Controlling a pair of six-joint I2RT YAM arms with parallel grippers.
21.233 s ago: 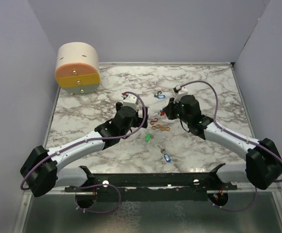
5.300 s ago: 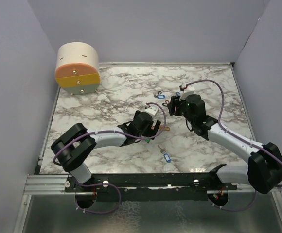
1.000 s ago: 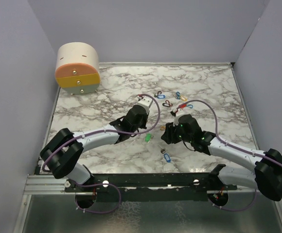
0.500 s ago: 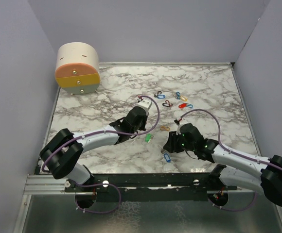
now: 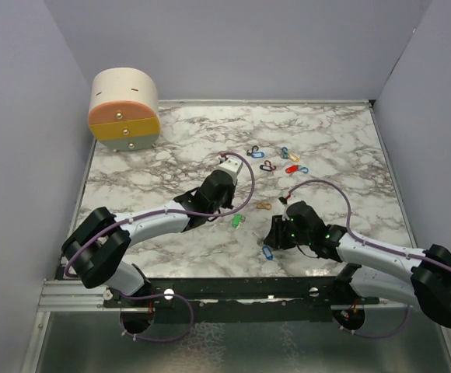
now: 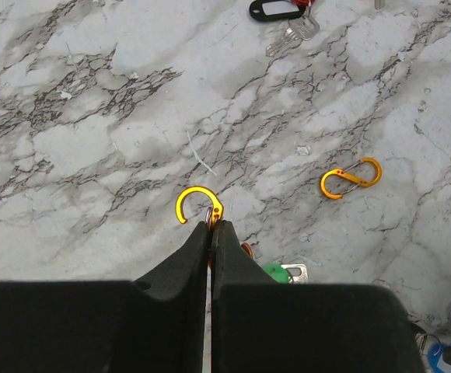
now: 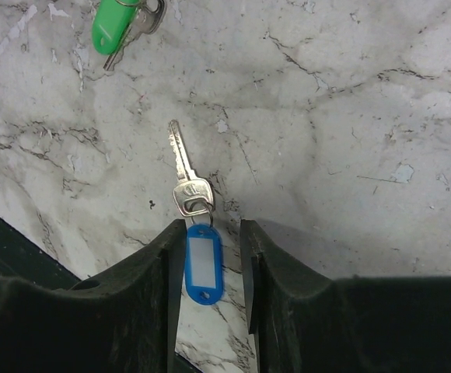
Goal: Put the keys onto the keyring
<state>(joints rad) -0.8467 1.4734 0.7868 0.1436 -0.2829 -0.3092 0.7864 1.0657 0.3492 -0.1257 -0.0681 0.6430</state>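
In the left wrist view my left gripper point(image 6: 211, 225) is shut on the orange keyring point(image 6: 198, 206), whose open hook sticks out past the fingertips well above the marble. From above, that gripper point(image 5: 230, 207) sits mid-table beside a green-tagged key point(image 5: 236, 221). My right gripper point(image 7: 210, 233) is open and low over the blue-tagged key point(image 7: 202, 264). Its jaws stand either side of the blue tag, with a gap on the right. The metal blade point(image 7: 183, 167) points away from the fingers. In the top view this key point(image 5: 267, 250) lies near the front edge.
An orange S-clip point(image 5: 263, 207) lies between the arms. More tagged keys and clips point(image 5: 288, 162) are scattered toward the back. A round cream-and-orange drawer box point(image 5: 124, 109) stands at the back left. The table's black front rail point(image 7: 8, 249) is close to the blue key.
My right arm has drawn back toward the front edge and come down over the blue-tagged key, its jaws narrowing. The left arm has come down and closed on the keyring.
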